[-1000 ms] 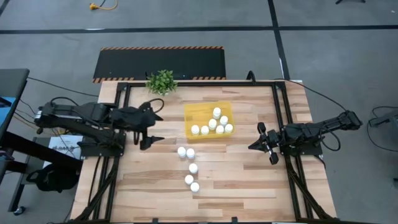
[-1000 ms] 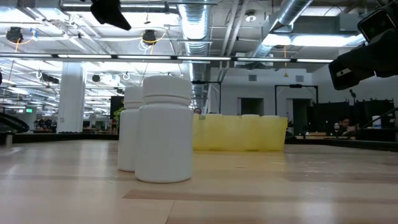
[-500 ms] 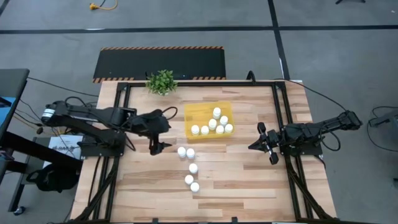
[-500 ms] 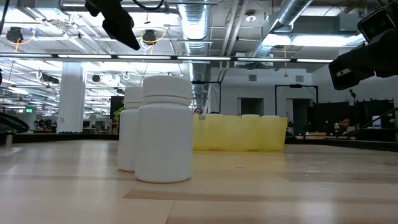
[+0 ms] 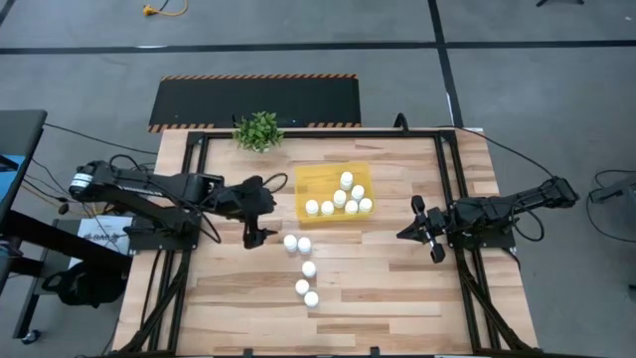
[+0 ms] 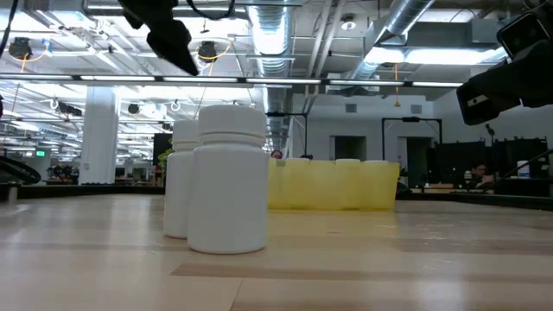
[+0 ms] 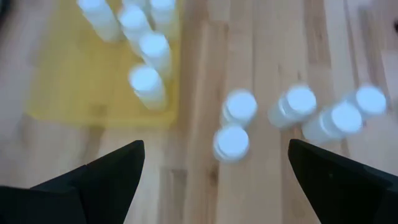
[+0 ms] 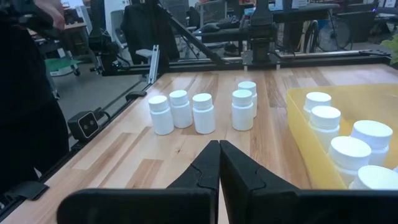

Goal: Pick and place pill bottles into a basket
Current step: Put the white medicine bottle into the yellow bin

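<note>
Five loose bottles: white pill bottles (image 5: 303, 268) stand upright on the wooden counter (image 5: 378, 288) in a ragged line, outside the tray; the two at the far end of the line stand side by side, touching or nearly so, just short of the tray's near wall.
Nearest bottle: in the low view one bottle (image 6: 228, 180) stands big in front, another close behind it.
Left tool: the left tool (image 5: 253, 235) hangs over the counter beside the two far loose bottles, released, fingers wide apart; its wrist view looks down on the loose bottles (image 7: 231, 142) between the spread fingers (image 7: 99, 180).
Right tool: the right tool (image 5: 414, 221) waits over the counter's right part, well apart from the bottles, clenched on nothing; its fingers (image 8: 205, 165) meet in its wrist view.
Basket: the yellow tray (image 5: 310, 181) lies just beyond the loose line and holds a cluster of seven upright bottles (image 5: 340, 198), crowded toward its near right part.
Far edge: a small green potted plant (image 5: 258, 130) stands at the counter's back rim.
</note>
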Available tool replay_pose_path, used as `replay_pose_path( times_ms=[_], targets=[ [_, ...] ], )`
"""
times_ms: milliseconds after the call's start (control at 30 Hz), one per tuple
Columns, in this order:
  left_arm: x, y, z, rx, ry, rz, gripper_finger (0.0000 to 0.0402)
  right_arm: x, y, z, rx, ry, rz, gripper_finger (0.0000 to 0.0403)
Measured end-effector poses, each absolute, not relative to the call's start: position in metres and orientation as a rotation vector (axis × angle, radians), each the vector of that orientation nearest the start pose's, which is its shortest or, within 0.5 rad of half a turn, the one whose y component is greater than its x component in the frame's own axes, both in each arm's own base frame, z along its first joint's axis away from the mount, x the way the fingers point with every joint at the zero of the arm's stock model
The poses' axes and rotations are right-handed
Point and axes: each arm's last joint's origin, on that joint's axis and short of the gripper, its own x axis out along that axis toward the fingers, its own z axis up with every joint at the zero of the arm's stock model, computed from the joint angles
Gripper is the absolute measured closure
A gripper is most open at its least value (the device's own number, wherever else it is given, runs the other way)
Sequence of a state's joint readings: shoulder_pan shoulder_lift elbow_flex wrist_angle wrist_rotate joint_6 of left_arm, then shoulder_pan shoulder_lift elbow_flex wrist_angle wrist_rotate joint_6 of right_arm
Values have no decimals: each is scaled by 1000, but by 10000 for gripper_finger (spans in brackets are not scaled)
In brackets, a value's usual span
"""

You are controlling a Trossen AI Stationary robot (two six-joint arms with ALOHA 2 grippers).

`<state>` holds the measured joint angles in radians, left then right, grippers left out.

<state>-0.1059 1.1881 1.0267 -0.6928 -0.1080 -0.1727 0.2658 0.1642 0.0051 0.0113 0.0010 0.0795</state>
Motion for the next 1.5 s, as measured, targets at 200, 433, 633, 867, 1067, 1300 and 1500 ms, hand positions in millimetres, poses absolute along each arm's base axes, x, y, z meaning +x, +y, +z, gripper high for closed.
replay_pose_path(
  times_ms=[200, 433, 633, 867, 1067, 1300, 1500],
  targets=[
    [251, -27, 269, -19, 999, -26, 15, 103, 28, 153, 59, 158, 259, 401],
    [271, -30, 248, 5, 1043, -108, 15, 103, 28, 153, 59, 157, 259, 401],
    [282, -32, 234, -3, 1075, -127, 15, 103, 28, 153, 59, 157, 259, 401],
    [285, -31, 228, 18, 1085, -94, 16, 103, 28, 153, 59, 158, 259, 401],
    [292, -32, 222, 25, 1083, -100, 35, 103, 28, 153, 59, 157, 258, 401],
    [296, -32, 214, 49, 1101, -106, 51, 103, 28, 153, 59, 158, 259, 401],
    [301, -30, 210, 60, 1101, -106, 52, 103, 28, 153, 59, 160, 259, 401]
  ],
)
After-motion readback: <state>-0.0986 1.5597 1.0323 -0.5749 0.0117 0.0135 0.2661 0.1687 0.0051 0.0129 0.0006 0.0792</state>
